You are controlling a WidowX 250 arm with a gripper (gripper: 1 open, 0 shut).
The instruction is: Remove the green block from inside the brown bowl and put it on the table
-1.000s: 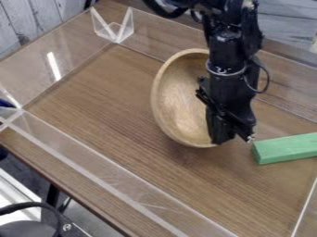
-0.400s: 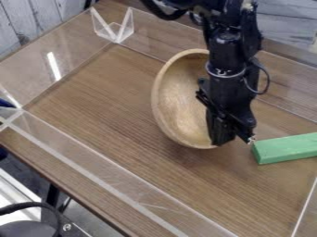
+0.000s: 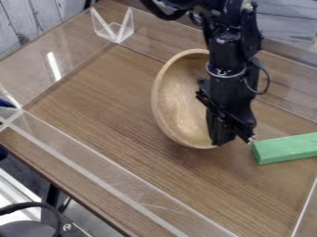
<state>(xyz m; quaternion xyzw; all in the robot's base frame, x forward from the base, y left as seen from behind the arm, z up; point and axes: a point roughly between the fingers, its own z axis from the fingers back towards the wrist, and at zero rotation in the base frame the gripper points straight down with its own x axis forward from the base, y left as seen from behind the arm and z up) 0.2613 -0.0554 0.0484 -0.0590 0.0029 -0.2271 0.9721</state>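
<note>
The green block [image 3: 286, 148] lies flat on the table [image 3: 111, 102] at the right, just outside the brown bowl [image 3: 177, 94]. That bowl stands tipped up on its edge, its hollow facing right toward the arm. My black gripper [image 3: 231, 136] reaches down over the bowl's right rim with its tips low at the near rim, a short way left of the block. Its fingers grip the bowl's rim, holding it tipped. The arm covers much of the bowl's inside.
Clear acrylic walls [image 3: 74, 157] edge the table on the left and front. A small clear acrylic stand [image 3: 114, 28] sits at the far back left. Bare wood-grain surface spreads left of the bowl.
</note>
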